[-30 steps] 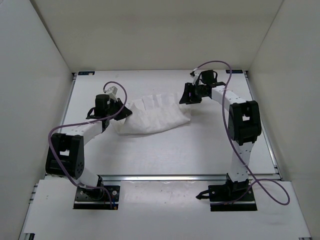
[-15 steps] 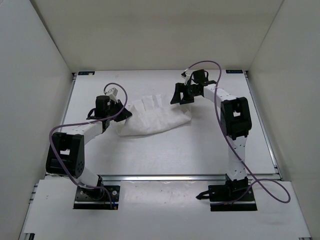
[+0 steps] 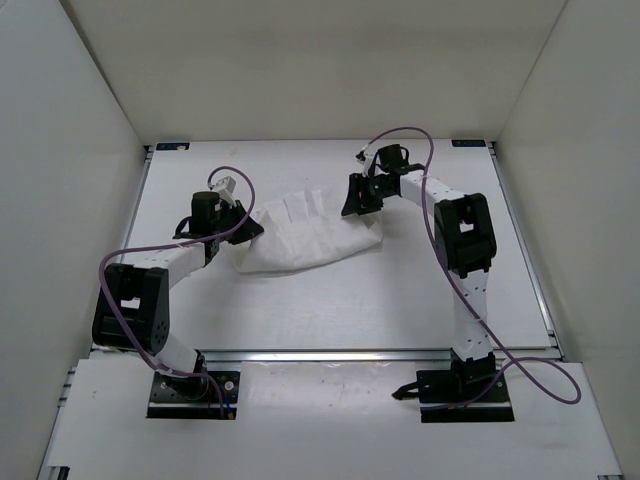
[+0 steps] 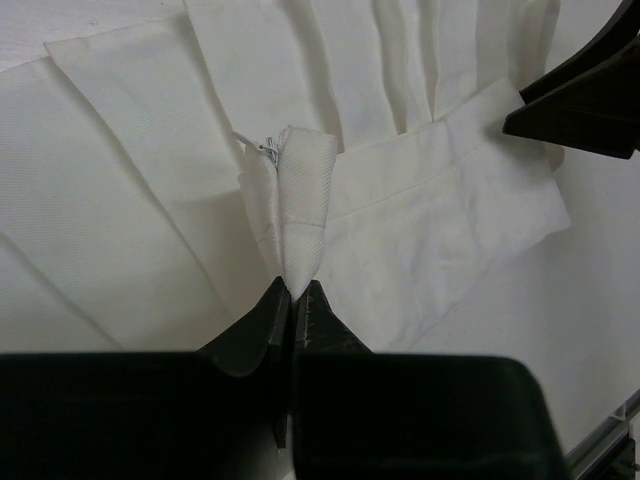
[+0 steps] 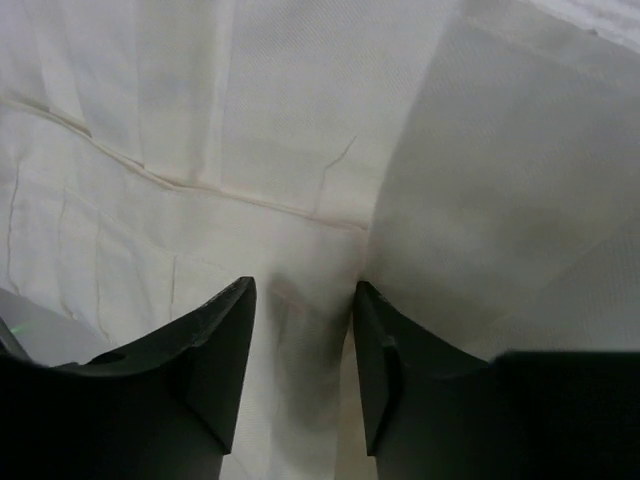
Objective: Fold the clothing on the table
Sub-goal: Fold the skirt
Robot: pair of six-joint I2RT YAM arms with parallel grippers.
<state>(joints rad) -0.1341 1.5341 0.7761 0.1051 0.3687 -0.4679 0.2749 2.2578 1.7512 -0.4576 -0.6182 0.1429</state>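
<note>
Now further left, atop pleated fan-spread white clothing (image 3: 310,235): right gripper (image 5: 303,292), jaws parted astride cloth; left gripper (image 4: 292,292) clamped on bunched fold.

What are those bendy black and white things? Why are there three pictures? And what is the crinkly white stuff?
Those are two robot arms, bolted to the near edge of a table. The big picture looks down from a camera above and behind them, so the left arm is on the left and the right arm is on the right. The other two pictures come from small cameras on each wrist, which is why the black jaws look so big. The crinkly white stuff is a piece of clothing with pleats, and the arms are meant to fold it. The left arm's jaws are shut, pinching a little fold of it. The right arm's jaws stand apart just over the cloth.
</note>
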